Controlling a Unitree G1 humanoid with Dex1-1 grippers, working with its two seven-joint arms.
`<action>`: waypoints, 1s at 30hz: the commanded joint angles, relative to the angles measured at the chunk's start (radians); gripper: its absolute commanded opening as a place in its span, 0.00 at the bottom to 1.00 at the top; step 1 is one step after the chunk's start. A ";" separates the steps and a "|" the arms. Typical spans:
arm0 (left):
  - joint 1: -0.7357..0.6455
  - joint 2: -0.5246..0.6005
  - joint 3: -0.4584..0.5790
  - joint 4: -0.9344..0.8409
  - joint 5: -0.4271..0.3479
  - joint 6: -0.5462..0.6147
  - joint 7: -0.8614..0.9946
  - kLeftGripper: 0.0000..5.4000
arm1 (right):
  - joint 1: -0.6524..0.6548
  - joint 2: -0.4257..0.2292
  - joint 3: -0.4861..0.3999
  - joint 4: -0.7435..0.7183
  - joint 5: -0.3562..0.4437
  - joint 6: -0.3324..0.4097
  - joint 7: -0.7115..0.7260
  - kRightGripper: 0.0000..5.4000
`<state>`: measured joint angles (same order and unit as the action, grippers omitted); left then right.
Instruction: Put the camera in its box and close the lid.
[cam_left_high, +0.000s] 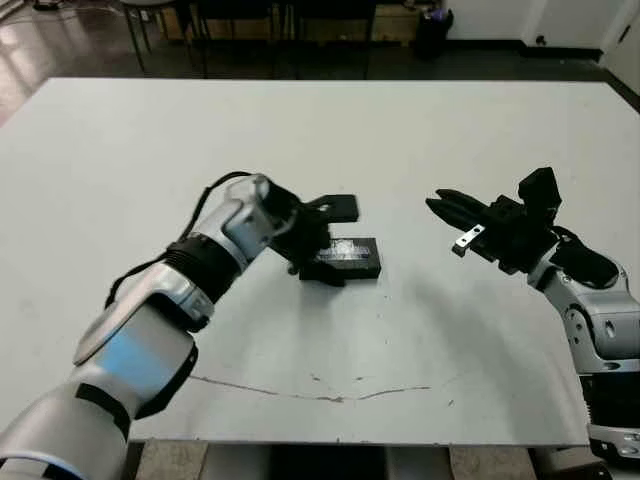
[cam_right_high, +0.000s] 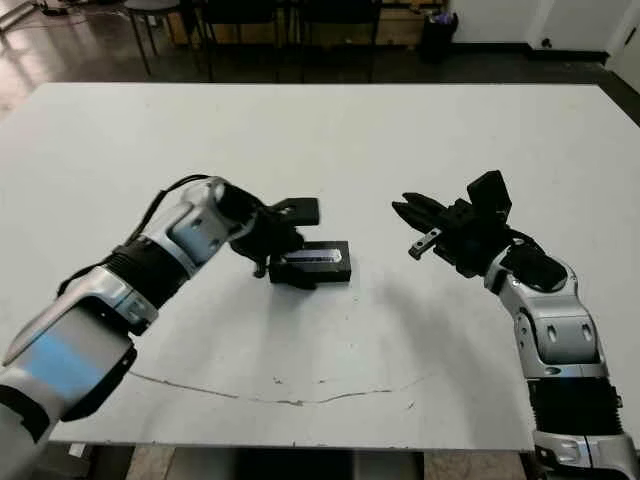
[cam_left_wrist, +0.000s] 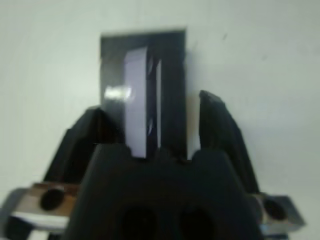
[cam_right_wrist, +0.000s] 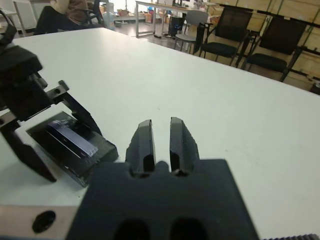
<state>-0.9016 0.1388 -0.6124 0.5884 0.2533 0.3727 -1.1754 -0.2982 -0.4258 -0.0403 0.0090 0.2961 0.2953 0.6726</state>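
A flat black lid (cam_left_high: 352, 254) with a pale silvery-lilac strip along its top lies near the middle of the white table (cam_left_high: 420, 130). It covers the box, of which no white lining shows. The camera is hidden. My left gripper (cam_left_high: 338, 243) is open, one finger on each side of the lid's near end; the left wrist view shows a finger (cam_left_wrist: 220, 130) standing slightly apart from the lid's (cam_left_wrist: 170, 75) edge. My right gripper (cam_left_high: 441, 205) hovers to the right of the lid, well apart from it, shut and holding nothing. The right wrist view shows its fingertips (cam_right_wrist: 145, 130) close together.
A thin dark crack line (cam_left_high: 320, 392) runs across the table near its front edge. Dark chairs (cam_right_wrist: 227, 35) and desks stand beyond the far side of the table. A seated person (cam_right_wrist: 65, 7) shows at the back of the room.
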 joint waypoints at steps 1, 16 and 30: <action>0.127 0.039 -0.077 0.038 0.034 -0.023 -0.035 0.72 | 0.012 -0.006 0.006 0.019 -0.008 -0.001 0.004 0.00; 0.321 0.455 0.104 -0.231 -0.002 -0.136 0.027 0.99 | -0.010 -0.012 0.019 0.048 -0.041 -0.030 0.012 0.00; 0.544 0.559 0.529 -0.440 -0.248 -0.050 0.237 0.99 | -0.032 -0.021 0.023 0.118 -0.056 -0.076 0.034 0.00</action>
<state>-0.3898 0.7247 -0.1240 0.1884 0.0332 0.3175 -0.9760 -0.3276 -0.4351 -0.0185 0.1066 0.2483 0.2187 0.6994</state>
